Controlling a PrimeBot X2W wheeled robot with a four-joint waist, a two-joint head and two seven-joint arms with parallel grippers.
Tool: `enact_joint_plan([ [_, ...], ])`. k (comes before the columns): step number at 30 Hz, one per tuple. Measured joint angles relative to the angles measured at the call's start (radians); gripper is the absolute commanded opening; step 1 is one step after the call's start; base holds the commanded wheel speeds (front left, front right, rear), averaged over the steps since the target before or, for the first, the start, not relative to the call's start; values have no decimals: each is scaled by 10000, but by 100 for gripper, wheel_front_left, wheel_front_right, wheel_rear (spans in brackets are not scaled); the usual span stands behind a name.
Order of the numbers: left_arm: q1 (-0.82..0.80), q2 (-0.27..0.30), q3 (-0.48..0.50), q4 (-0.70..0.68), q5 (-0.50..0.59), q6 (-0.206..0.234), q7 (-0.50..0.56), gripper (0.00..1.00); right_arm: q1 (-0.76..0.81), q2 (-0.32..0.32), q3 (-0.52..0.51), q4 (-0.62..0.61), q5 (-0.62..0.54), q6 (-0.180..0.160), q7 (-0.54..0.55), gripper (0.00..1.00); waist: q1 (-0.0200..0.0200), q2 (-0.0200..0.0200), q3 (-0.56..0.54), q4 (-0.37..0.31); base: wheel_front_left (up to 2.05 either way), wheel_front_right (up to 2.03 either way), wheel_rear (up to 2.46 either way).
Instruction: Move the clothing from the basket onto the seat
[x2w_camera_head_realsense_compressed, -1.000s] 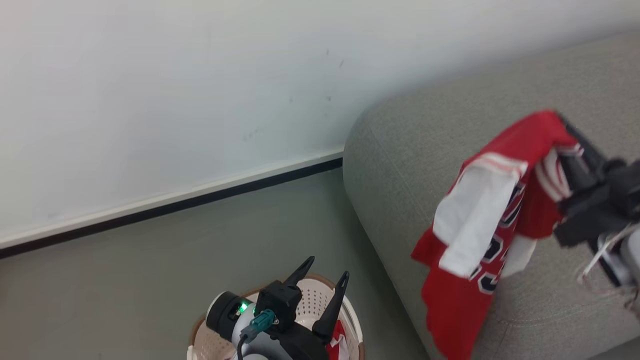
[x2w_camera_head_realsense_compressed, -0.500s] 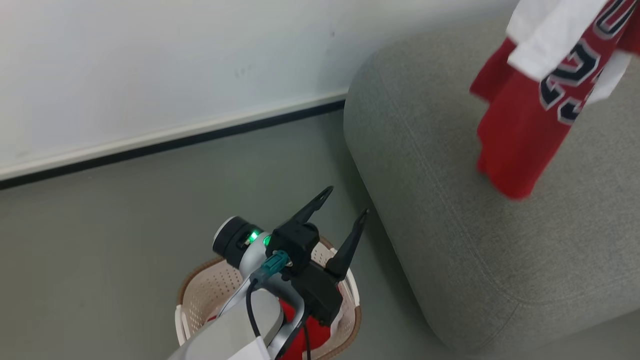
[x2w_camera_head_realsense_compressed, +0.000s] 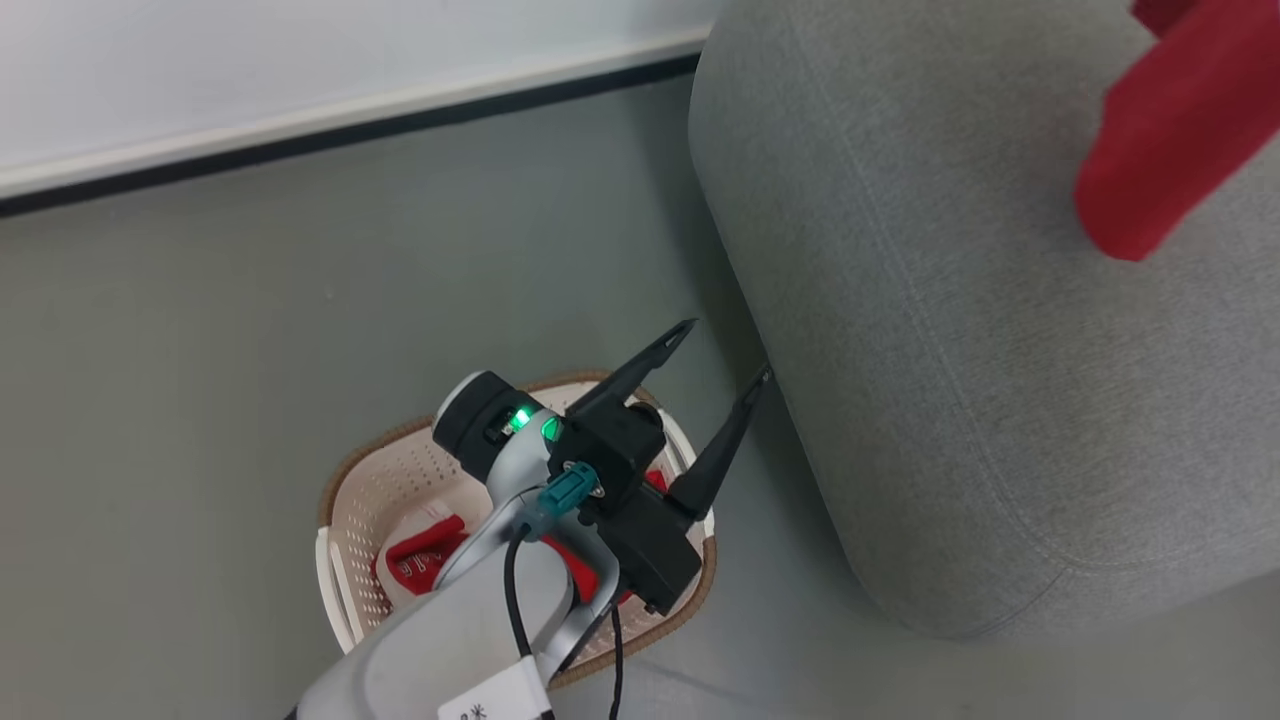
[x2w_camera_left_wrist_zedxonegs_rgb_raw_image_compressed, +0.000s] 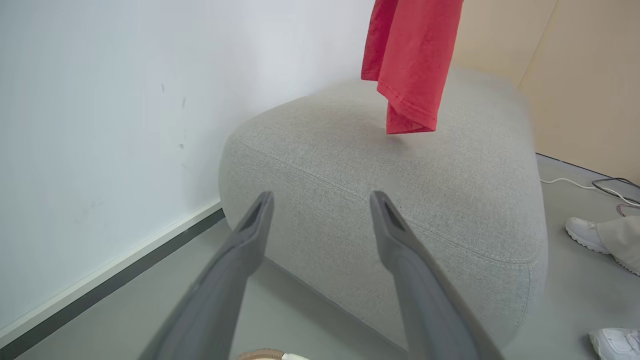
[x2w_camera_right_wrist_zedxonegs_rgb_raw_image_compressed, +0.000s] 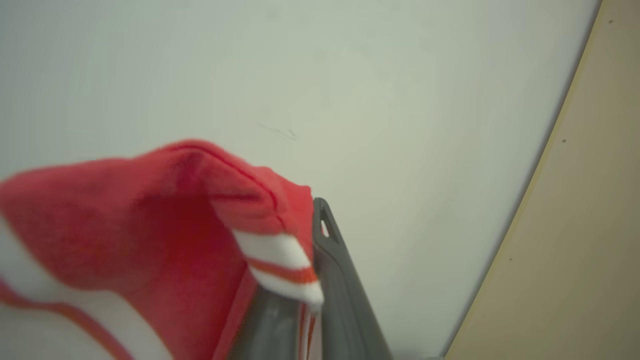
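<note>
Red jersey, soft, light, limp; we judge a bunched fold the best hold; right claw clamped on it, left claw spread, empty

White wall meets grey floor at a white baseboard with dark lower strip. Beige panel adjoins the wall.

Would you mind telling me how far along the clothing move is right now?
Done: one red garment is out of the basket. In hand: the right end effector is shut on it, hanging it over the seat, not yet laid down. Remaining: a second garment lies in the basket, below the open left end effector.
</note>
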Motion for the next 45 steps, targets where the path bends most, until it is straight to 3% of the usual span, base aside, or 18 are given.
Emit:
enact_joint_plan([
  [13,-669,930,288,-861,464,88,443,100,12,550,-198,1035,247,-136,-677,0,-1,0,1708,-39,0,0,0],
  [22,-991,1208,293,-957,629,90,683,100,1340,1733,134,2380,405,-224,-1179,0,-1,0,2684,-296,0,0,0],
  [30,-989,1430,330,-953,813,102,683,100,2449,2360,362,2995,445,-311,-1425,0,-3,0,2957,-562,0,0,0],
  [31,-978,1465,339,-945,813,105,683,100,2498,2514,477,3053,395,-291,-1450,10,-3,-1,2937,-622,0,0,0],
  [32,-966,1471,341,-920,813,127,681,100,2508,2568,533,3087,339,-280,-1480,10,-2,0,2914,-648,0,0,0],
  [33,-945,1473,343,-899,813,163,681,100,2534,2604,577,3122,334,-263,-1505,84,-2,0,2883,-669,0,0,0],
  [34,-917,1473,343,-886,813,176,681,100,2589,2621,631,3160,272,-222,-1507,100,-3,-1,2846,-691,0,0,0],
  [45,-275,1312,408,-426,514,188,236,100,4152,2800,742,3120,94,-40,-1557,100,-3,-1,2074,-815,0,0,0],
])
